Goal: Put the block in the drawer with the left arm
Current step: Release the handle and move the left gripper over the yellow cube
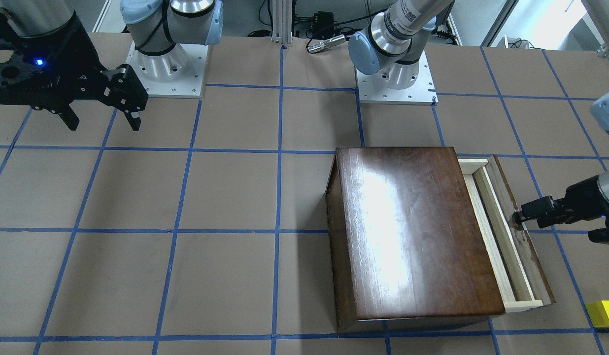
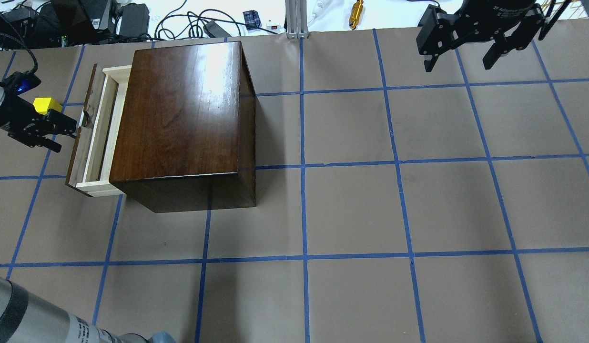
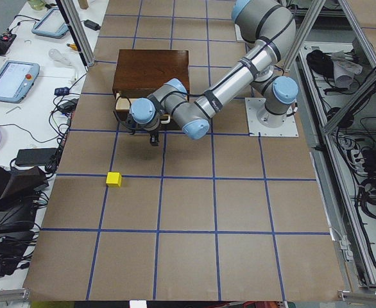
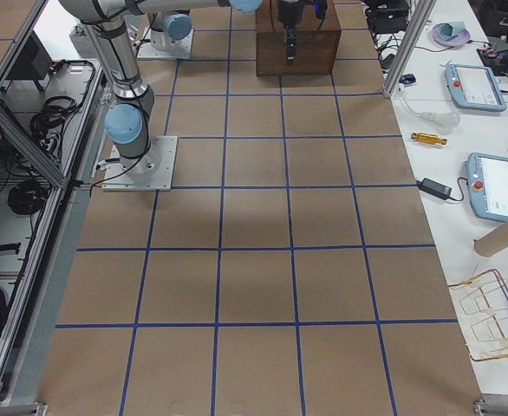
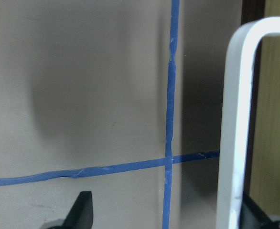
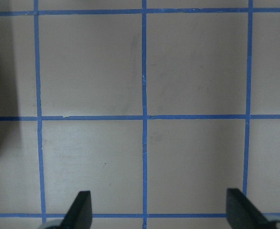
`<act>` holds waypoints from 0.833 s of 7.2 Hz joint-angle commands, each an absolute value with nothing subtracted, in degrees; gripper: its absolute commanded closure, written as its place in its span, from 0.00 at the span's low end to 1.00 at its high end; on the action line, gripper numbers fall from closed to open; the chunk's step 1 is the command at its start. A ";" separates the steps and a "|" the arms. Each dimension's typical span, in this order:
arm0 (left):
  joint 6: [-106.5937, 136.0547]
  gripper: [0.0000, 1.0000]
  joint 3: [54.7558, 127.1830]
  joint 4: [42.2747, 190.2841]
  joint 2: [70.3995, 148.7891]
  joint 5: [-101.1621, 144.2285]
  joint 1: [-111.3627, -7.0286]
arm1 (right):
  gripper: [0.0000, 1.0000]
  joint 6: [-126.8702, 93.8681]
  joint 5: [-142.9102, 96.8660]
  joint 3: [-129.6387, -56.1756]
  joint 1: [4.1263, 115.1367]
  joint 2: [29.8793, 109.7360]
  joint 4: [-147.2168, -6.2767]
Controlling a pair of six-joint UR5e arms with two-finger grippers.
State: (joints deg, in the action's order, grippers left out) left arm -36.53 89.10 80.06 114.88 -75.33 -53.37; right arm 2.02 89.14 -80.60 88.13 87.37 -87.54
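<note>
The yellow block [image 2: 46, 105] lies on the table beyond the drawer's front, also in the front view [image 1: 605, 313] and left view [image 3: 113, 179]. The drawer [image 2: 96, 138] is pulled partly out of the dark-brown box [image 2: 180, 109]. My left gripper [image 2: 68, 133] is at the drawer's front [image 1: 521, 219], open. In the left wrist view the white handle [image 5: 233, 119] stands between its fingertips [image 5: 82, 207], close to the right one; they do not pinch it. My right gripper [image 2: 461, 59] is open and empty, far from the box.
The box [image 1: 413, 231] stands on the left half of the table. Brown paper with a blue tape grid covers the table [image 2: 351, 209]. Cables and tools lie past the far edge [image 2: 204, 24]. The arm bases [image 1: 169, 69] stand at the robot's side.
</note>
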 commanded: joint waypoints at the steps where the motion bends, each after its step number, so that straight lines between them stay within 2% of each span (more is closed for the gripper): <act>1: -36.21 0.00 88.86 80.07 114.52 -75.32 -53.35 | 0.00 2.02 89.21 -80.60 88.15 87.36 -87.54; 4: -36.21 0.00 85.97 80.68 113.55 -76.98 -53.35 | 0.00 2.02 89.12 -80.60 88.15 87.36 -87.54; 6: -37.60 0.00 79.84 79.99 115.56 -82.94 -53.35 | 0.00 2.02 89.21 -80.60 88.15 87.36 -87.54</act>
